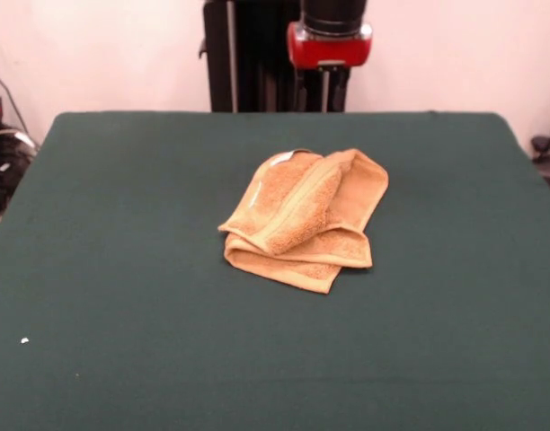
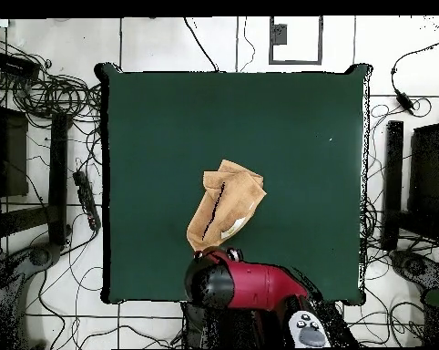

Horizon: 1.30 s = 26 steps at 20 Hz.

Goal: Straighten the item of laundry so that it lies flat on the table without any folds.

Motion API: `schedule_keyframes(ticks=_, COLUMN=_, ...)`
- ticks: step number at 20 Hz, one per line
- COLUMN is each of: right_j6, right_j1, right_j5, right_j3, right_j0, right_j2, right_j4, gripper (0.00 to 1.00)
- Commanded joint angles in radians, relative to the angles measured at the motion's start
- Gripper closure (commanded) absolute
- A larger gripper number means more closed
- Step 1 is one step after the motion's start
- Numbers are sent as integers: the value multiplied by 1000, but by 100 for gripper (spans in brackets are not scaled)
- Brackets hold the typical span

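Claw state is something I cannot tell from either camera: the front view shows only the red and black end of the arm [image 1: 329, 40] at the top edge, above the table's far side, and the overhead view shows the red arm body [image 2: 246, 284] from above at the table's robot-side edge, hiding whatever hangs beneath it.

I see the towel [image 1: 304, 218] lying near the middle of the table [image 1: 122, 269], somewhat toward the robot's side. It is golden tan and clearly not flat. It is folded over itself in several layers, with a woven band stripe running diagonally across the top layer and thick rolled edges stacked along the side nearest the front camera. A pale patch shows at its far left edge in the front view, possibly a label, though I can't be sure.

From overhead, the towel [image 2: 225, 217] reads as a bunched, elongated shape, and its lower end sits just beside the arm's red housing. I cannot tell whether they touch.

A small white speck [image 1: 24, 340] lies on the green cloth near the front left, well apart from the towel.
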Motion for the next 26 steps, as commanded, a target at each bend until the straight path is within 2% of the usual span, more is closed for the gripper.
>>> schedule_keyframes(ticks=1, right_j6=143, right_j1=92, right_j5=129, right_j3=-167, right_j0=36, right_j2=124, right_j4=94, gripper=0)
schedule_keyframes(ticks=11, right_j6=150, right_j1=143, right_j5=155, right_j3=-280, right_j0=89, right_j2=103, right_j4=122, gripper=0)
schedule_keyframes(ticks=22, right_j6=154, right_j1=186, right_j5=116, right_j3=-307, right_j0=89, right_j2=119, right_j4=147, gripper=0)
schedule_keyframes(ticks=26, right_j6=158, right_j1=220, right_j5=67, right_j3=-319, right_j0=89, right_j2=121, right_j4=147, gripper=0)
